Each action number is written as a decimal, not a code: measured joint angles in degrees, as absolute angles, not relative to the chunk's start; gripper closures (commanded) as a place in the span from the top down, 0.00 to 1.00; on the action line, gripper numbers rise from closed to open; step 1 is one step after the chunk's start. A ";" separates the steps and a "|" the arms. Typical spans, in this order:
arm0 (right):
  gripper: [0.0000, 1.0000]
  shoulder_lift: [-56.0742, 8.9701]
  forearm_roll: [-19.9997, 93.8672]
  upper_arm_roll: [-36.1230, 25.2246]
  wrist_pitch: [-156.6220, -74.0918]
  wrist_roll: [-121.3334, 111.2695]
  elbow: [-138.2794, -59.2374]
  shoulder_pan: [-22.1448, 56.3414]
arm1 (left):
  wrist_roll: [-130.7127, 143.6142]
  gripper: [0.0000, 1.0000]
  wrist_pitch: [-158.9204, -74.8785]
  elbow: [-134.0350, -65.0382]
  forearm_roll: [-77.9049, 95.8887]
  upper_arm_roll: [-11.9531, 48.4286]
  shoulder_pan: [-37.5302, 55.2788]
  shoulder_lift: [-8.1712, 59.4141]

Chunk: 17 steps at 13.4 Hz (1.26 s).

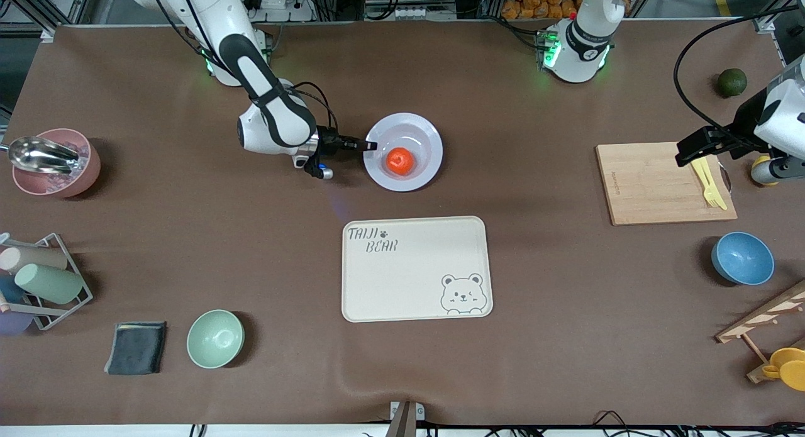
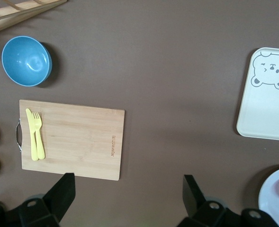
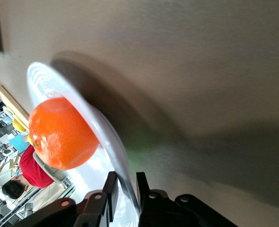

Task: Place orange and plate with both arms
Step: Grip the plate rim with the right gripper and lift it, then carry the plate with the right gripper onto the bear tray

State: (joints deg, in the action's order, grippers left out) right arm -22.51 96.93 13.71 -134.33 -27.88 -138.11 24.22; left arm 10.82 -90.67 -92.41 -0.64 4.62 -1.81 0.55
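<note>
While the right gripper [image 1: 370,146] is closing on the plate's rim, one finger above and one below, the orange [image 1: 400,161] sits in the plate's centre, just past the fingertips. The tray [image 1: 416,268] lies nearer the front camera than the plate. The left gripper [image 2: 128,194] waits over the board [image 1: 665,183], jaws spread wide, holding nothing.

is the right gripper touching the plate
Touching. The right wrist view shows the right gripper with its fingers closing on the rim of the plate, which carries the orange.
</note>
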 measured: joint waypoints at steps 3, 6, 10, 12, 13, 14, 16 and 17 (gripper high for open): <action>0.00 -22.43 97.11 13.68 -134.34 -28.51 -137.22 24.19 | 10.82 1.00 -90.70 -93.02 -0.64 4.62 -2.11 0.57; 0.00 -20.73 97.51 13.69 -134.13 -28.91 -135.25 24.10 | 10.81 1.00 -90.86 -93.53 -0.64 4.61 -2.90 0.61; 0.00 -17.67 97.52 13.69 -134.75 -31.07 -133.14 23.51 | 10.80 1.00 -91.00 -93.99 -0.64 4.69 -2.92 0.65; 0.00 -16.95 97.52 13.66 -134.85 -31.94 -131.81 23.10 | 10.80 1.00 -91.04 -94.21 -0.64 4.73 -2.92 0.66; 0.00 -16.83 97.52 13.66 -134.86 -32.09 -131.13 22.95 | 10.80 1.00 -91.15 -94.38 -0.64 4.75 -2.92 0.66; 0.00 -16.81 97.53 13.65 -134.87 -32.18 -130.51 22.87 | 10.80 1.00 -91.41 -94.61 -0.64 4.75 -2.92 0.66; 0.00 -16.82 97.55 13.63 -134.92 -32.34 -128.89 22.71 | 10.80 1.00 -91.78 -95.02 -0.64 4.76 -2.92 0.67; 0.00 -16.82 97.60 13.61 -134.97 -32.34 -127.55 22.47 | 10.80 1.00 -91.89 -95.12 -0.64 4.76 -2.92 0.68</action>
State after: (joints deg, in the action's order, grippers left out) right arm -16.82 97.60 13.61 -134.97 -32.34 -127.55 22.47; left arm 10.80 -91.89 -95.12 -0.64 4.76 -2.92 0.68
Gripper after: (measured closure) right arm 0.912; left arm 0.000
